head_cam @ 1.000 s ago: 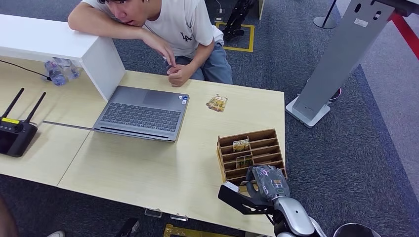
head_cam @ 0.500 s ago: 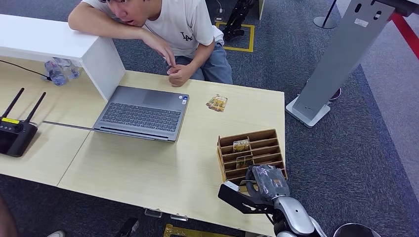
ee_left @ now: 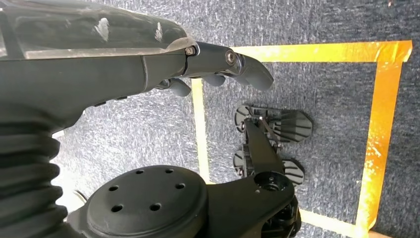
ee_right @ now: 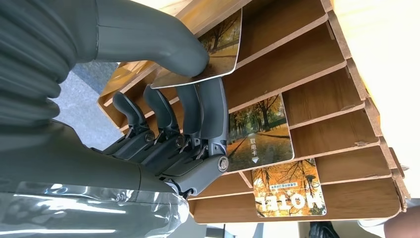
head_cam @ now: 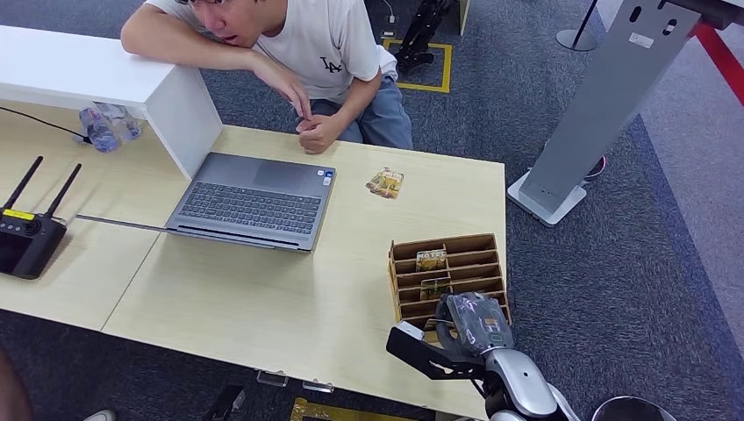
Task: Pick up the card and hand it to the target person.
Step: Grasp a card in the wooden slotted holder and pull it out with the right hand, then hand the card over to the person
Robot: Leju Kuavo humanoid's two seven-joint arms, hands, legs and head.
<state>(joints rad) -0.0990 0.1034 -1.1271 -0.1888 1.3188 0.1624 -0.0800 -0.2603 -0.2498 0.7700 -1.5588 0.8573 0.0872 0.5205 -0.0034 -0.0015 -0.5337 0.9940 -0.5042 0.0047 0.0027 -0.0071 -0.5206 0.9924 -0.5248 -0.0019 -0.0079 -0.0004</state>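
A wooden slotted rack stands near the table's right front corner with autumn-picture cards in its slots. My right hand reaches into the rack's near slots. In the right wrist view my right hand pinches one card, thumb on its face and fingers beneath, the card partly in the rack. Two more cards sit in other slots. The person sits across the table, a hand resting on its far edge. My left hand hangs over the floor, holding nothing.
An open laptop lies mid-table in front of the person. A small card packet lies right of it. A white shelf, bottles and a black remote controller are at the left. A grey stand rises right of the table.
The rack has shifted slightly to the right and toward the table's near edge under my right hand. The person has stayed still.
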